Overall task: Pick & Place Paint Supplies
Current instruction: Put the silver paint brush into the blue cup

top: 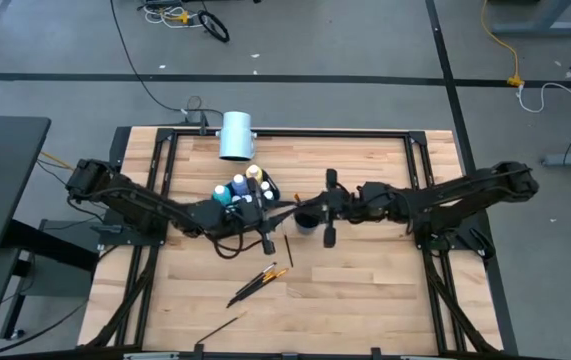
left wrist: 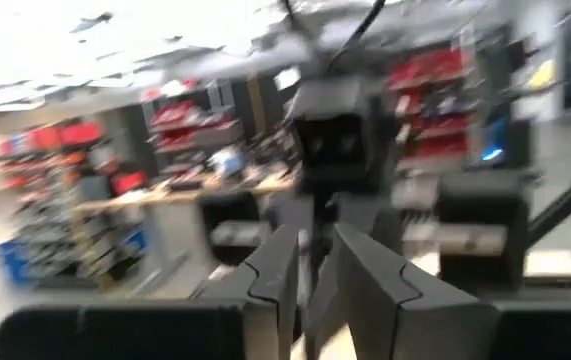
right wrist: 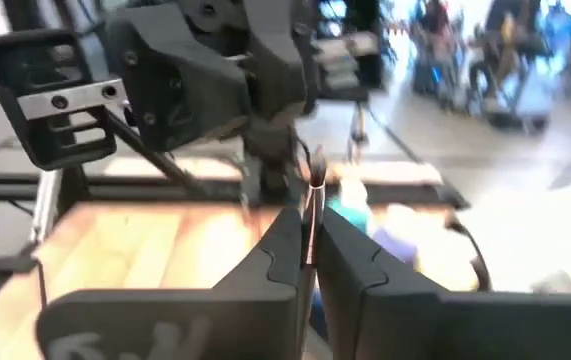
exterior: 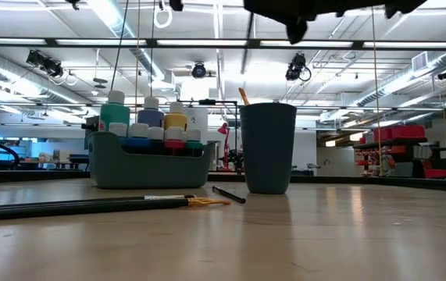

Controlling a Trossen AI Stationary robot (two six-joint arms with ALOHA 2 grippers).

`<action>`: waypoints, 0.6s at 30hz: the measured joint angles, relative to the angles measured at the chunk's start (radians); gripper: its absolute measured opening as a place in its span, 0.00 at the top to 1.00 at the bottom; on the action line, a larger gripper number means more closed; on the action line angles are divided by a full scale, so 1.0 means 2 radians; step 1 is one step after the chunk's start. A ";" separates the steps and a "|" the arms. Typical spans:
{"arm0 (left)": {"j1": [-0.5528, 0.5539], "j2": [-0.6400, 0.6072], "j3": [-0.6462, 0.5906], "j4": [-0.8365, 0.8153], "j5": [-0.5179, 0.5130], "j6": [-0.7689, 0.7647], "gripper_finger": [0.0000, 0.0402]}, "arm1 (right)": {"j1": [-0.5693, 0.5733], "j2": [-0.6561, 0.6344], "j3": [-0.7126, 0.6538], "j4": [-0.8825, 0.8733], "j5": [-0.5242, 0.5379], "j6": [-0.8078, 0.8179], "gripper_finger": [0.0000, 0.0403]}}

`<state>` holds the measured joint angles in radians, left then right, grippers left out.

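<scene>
A thin paintbrush [right wrist: 313,205] spans the gap between my two grippers, high above the table's middle. My right gripper [right wrist: 310,255] is shut on its near end and sits over the dark cup [top: 306,220]. Facing it, my left gripper [left wrist: 315,270] stands slightly open around the brush's other end [left wrist: 306,240], beside the grey bin [top: 245,192] of paint bottles. The bin [exterior: 151,164] and the cup [exterior: 268,148] stand on the table; an orange brush end [exterior: 244,95] pokes out of the cup. More paintbrushes [top: 260,280] lie flat on the wood. My right gripper pinches the brush's shaft [right wrist: 312,230] between its two fingertips [right wrist: 283,245]. The fingers come level from the table's right, and the brush runs on out past them toward the left gripper. The brush is lifted clear of the table, the cup and the bin.
A large pale blue cylinder [top: 236,135] lies at the table's far edge. One short dark brush [top: 288,250] lies near the cup, and another brush [top: 220,325] lies close to the near edge. The near half of the wooden top [top: 365,300] holds only these brushes.
</scene>
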<state>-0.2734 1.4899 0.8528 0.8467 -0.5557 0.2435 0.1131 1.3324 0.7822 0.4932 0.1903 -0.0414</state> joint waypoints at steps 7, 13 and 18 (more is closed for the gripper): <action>-0.024 0.000 0.000 -0.103 -0.059 0.014 0.80 | 0.011 -0.035 0.000 -0.159 0.053 0.060 0.95; -0.023 -0.001 0.000 -0.101 -0.019 0.000 0.81 | 0.013 0.022 -0.001 -0.146 0.093 0.068 0.95; -0.024 -0.001 0.000 -0.118 0.002 -0.050 0.81 | 0.013 0.071 -0.001 -0.133 0.093 0.069 0.94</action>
<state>-0.3213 1.4882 0.8533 0.6114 -0.5512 0.1439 0.1392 1.4738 0.7807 0.2266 0.3756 0.0965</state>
